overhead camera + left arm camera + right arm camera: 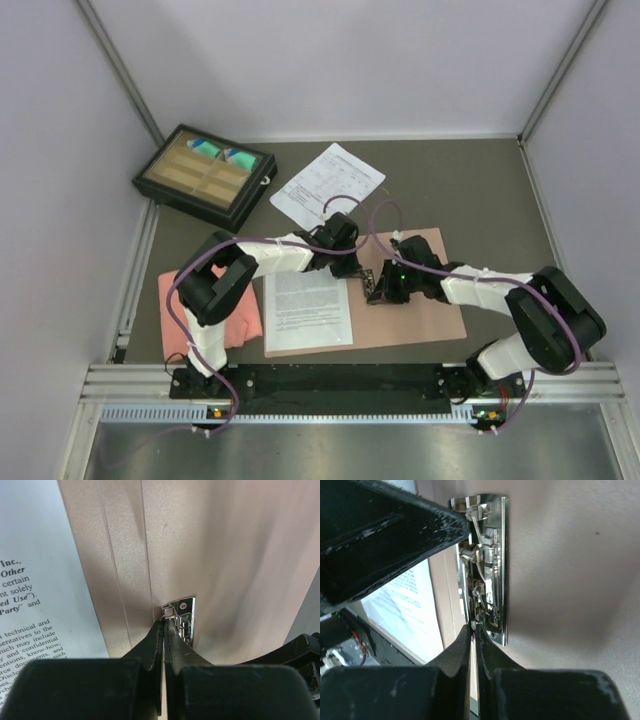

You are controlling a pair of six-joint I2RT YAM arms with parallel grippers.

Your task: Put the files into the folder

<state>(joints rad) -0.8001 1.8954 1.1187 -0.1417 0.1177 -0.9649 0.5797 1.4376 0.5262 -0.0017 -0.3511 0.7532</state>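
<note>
A salmon folder (430, 300) lies open and flat on the table, with a metal clip (372, 286) along its spine. A file of dense text (305, 310) rests on the folder's left half. A file with a table layout (325, 185) lies on the table behind the folder. My left gripper (164, 623) is shut, its tips against the far end of the clip (182, 617). My right gripper (473, 628) is shut too, its tips touching the clip's (485, 570) near end. Neither view shows whether a part of the clip is pinched.
A black compartment tray (205, 175) sits at the back left. A pink folded cloth (195, 305) lies left of the folder, under the left arm. White walls enclose the table, and an aluminium rail (350, 385) runs along the near edge.
</note>
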